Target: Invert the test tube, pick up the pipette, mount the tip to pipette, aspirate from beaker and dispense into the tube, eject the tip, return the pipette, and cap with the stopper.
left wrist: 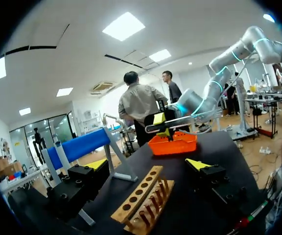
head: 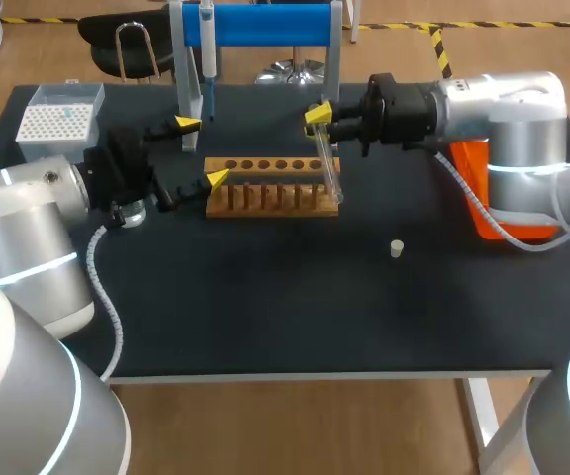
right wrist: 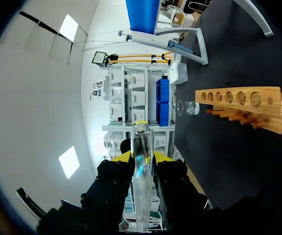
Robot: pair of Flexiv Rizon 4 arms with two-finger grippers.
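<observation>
While the right gripper (head: pixel 321 123) clamps the glass test tube (head: pixel 327 168), the tube hangs tilted at the wooden rack's (head: pixel 265 188) right end. Left gripper (head: pixel 201 150) is spread wide, holding nothing, at the rack's left end. Pipette (head: pixel 207 54) hangs on the blue stand (head: pixel 265 25) behind the rack. Stopper (head: pixel 396 248) lies front-right of the rack.
</observation>
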